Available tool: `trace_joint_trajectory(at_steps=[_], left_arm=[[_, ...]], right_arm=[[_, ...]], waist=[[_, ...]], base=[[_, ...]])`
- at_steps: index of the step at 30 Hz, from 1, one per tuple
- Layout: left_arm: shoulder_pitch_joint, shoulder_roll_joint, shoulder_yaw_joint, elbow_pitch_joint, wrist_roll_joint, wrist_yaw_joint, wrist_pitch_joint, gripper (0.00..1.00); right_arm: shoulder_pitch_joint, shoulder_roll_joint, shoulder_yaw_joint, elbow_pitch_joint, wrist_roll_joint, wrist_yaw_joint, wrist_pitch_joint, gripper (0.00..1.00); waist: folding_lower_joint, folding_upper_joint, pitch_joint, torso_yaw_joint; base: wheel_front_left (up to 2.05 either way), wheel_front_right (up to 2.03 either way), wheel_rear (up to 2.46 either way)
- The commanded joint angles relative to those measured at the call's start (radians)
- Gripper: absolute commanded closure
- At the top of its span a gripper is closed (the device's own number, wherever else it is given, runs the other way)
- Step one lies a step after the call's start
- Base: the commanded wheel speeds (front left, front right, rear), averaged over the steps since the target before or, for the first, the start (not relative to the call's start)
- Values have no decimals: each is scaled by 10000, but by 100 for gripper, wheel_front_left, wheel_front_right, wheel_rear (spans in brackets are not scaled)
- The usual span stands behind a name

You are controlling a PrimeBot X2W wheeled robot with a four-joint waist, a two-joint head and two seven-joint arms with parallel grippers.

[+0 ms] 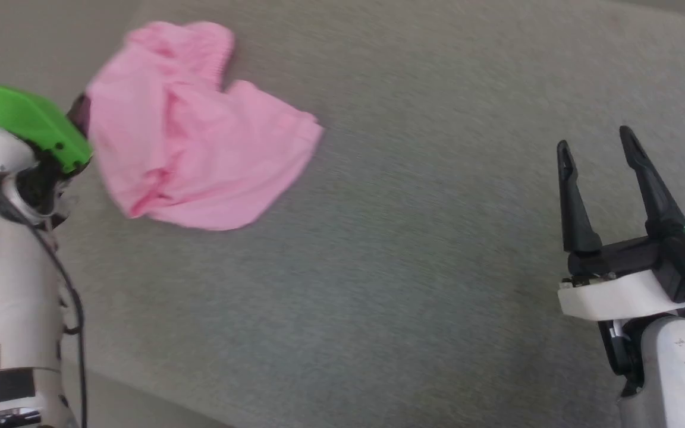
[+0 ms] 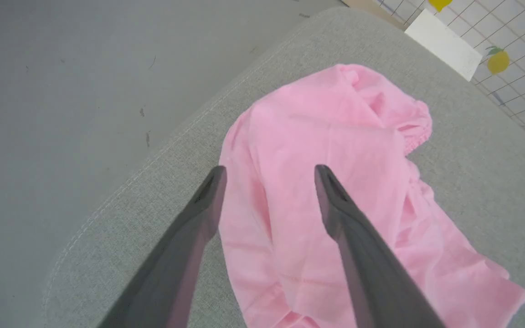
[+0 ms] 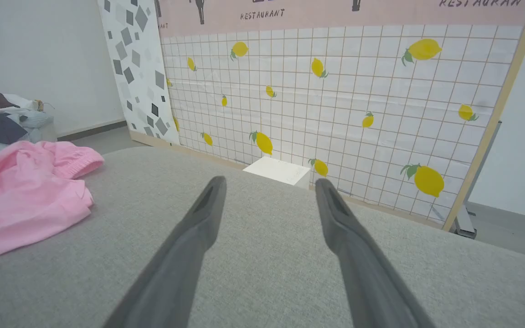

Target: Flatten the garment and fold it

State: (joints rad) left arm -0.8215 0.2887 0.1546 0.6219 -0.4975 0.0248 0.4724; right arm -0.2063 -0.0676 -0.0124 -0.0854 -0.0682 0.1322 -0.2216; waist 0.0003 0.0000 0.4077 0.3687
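Hovering stage; flattening not yet begun. Shorts [image 1: 194, 131]: crumpled, ten o'clock on grey cushion [image 1: 408, 267]. Left gripper [image 2: 269, 175]: jaws wide, empty, over shorts. Right gripper [image 1: 595, 139]: wide, empty, four o'clock, well apart. Next, likely: pinch an edge, spread.

The garment [image 1: 194, 131] lies on the padded surface [image 1: 414, 267], at its far left, near the rim. The left gripper [image 2: 270, 168] is over the garment. The right gripper [image 1: 594, 138] is at the right, well apart from it. Behind the surface stands a wall panel [image 3: 335, 91] with a box [image 3: 278, 171] at its foot. A heap of clothes [image 3: 2, 120] lies beyond the garment.
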Motion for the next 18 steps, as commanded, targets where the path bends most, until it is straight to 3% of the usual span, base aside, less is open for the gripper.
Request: trace_joint_trajectory(at_steps=[1,5,12,14,18], left_arm=[[3,144,95,163,-206,238,550,0],[446,170,283,364,-553,886,2226,0],[1639,-19,401,-145,-823,1860,4033,0],[1938,2,375,-520,-868,1919,4386,100],[2223,530,334,-1648,-205,1761,2923,100]], right_arm=[[-188,-45,-43,-54,58,-15,-96,0],[-250,-42,-139,11,102,-15,-174,0],[-207,45,-101,252,201,-15,-286,0],[-187,70,-85,349,249,-15,-312,0],[-144,102,-97,456,287,-15,-350,0]], waist=[[-3,0,1753,-1799],[-3,0,1897,-2036],[-3,0,1724,-2159],[-3,0,1539,-2147],[-3,0,1076,-2107]], base=[[0,0,0],[0,0,0],[0,0,0],[0,0,0],[0,0,0]])
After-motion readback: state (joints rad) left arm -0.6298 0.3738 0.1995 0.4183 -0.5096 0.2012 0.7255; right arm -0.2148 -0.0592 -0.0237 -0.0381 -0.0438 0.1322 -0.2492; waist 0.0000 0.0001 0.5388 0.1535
